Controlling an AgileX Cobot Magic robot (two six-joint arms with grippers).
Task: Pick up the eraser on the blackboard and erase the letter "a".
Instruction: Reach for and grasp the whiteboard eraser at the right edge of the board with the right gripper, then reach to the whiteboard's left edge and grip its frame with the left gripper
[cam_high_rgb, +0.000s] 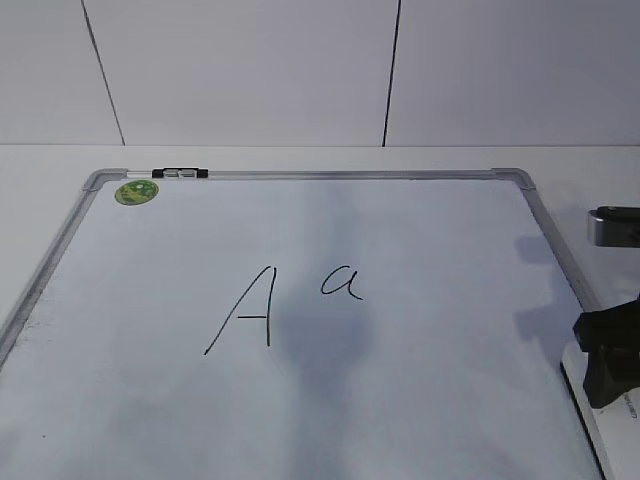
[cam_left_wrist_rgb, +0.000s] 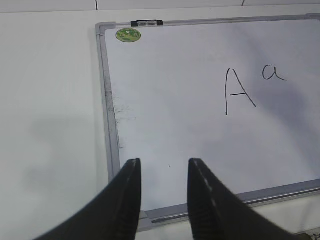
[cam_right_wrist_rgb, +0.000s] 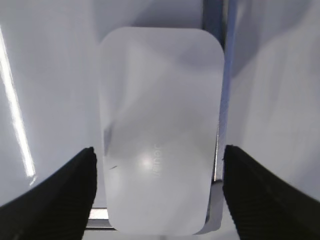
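Observation:
The blackboard (cam_high_rgb: 420, 230) lies flat on the table and also shows in the left wrist view (cam_left_wrist_rgb: 170, 100). The small letter "a" (cam_high_rgb: 342, 283) (cam_left_wrist_rgb: 274, 73) is written near its middle, right of a larger capital "A" (cam_high_rgb: 245, 310). The white eraser (cam_right_wrist_rgb: 160, 125) lies at the board's right frame; in the exterior view only a strip of it (cam_high_rgb: 612, 435) shows. My right gripper (cam_high_rgb: 610, 365) (cam_right_wrist_rgb: 160, 155) is open, its jaws on either side of the eraser with gaps on both sides. My left gripper (cam_left_wrist_rgb: 164, 162) is open and empty above the board's near left corner.
A round green sticker (cam_high_rgb: 136, 191) and a black-silver clip (cam_high_rgb: 180, 173) sit at the board's far left edge. My dark and grey right gripper hangs over the board's right side. A white wall rises behind the table.

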